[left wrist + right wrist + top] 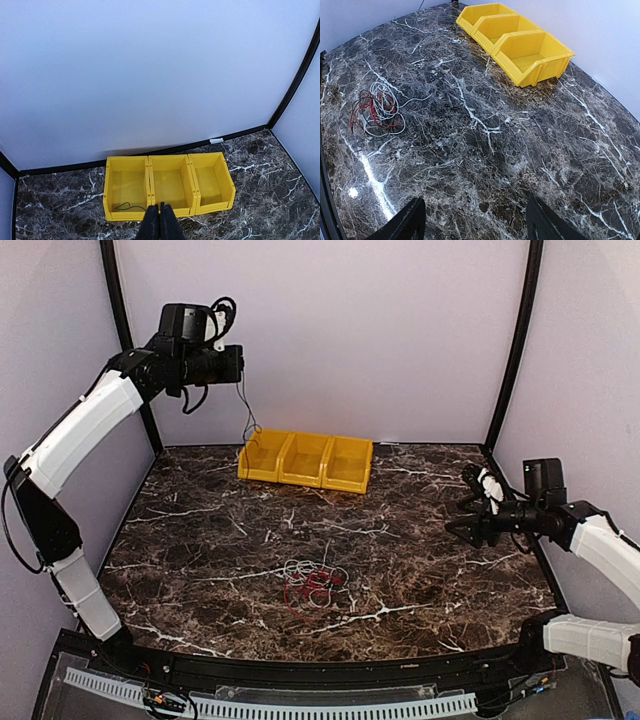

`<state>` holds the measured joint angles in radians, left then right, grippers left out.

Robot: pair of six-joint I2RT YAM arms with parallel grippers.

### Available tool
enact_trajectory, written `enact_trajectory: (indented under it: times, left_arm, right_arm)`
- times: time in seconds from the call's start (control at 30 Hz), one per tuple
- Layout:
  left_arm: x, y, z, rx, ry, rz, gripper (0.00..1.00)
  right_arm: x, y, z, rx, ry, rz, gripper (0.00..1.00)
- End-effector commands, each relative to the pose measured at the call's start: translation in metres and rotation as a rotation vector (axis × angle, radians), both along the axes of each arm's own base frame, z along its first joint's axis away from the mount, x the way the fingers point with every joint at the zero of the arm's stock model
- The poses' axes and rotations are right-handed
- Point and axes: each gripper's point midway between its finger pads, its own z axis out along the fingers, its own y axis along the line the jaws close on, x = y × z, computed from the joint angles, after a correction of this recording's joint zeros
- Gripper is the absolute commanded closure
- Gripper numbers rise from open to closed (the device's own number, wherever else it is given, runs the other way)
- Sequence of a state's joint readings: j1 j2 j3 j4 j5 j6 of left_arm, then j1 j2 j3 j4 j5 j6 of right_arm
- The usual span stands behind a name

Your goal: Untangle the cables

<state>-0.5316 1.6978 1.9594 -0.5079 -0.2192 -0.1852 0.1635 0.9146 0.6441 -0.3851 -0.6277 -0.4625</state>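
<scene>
The cables [315,585] lie as a tangle of red, white and dark loops on the marble table, front centre; the same bundle [376,111] shows at the left of the right wrist view. One thin dark green cable [246,410] hangs from my raised left gripper [240,365] down into the leftmost yellow bin. Its lower end [125,206] curls on that bin's floor. My left gripper [160,206] is shut on it, high above the bins. Far from the bundle, my right gripper [462,517] hovers open at the table's right side; its fingers [405,220] hold nothing.
Three joined yellow bins [300,476] stand at the back centre of the table; the middle and right ones [210,180] hold nothing. Pale walls and black frame posts [510,350] close in the back and sides.
</scene>
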Motion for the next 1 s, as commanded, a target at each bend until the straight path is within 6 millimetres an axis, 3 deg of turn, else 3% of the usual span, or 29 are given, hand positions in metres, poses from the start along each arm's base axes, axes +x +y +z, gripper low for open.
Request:
enact_trajectory:
  times: [0.0,0.3,0.7,0.97]
  left_arm:
    - [0.015,0.004,0.032,0.019,-0.088,-0.002,1.00]
    - [0.068,-0.004,0.035,0.009,-0.210,-0.023,1.00]
    - [0.105,-0.016,0.012,0.070,-0.270,-0.063,1.00]
    - [0.129,-0.014,0.022,0.063,-0.380,-0.065,1.00]
  right_arm:
    - [0.006,-0.004,0.002,-0.029,-0.078,-0.009,0.30]
    - [0.008,-0.006,0.004,-0.035,-0.086,-0.018,0.30]
    - [0.012,-0.007,-0.009,-0.062,-0.060,-0.016,0.30]
    - [0.013,-0.009,-0.011,-0.073,-0.063,-0.026,0.30]
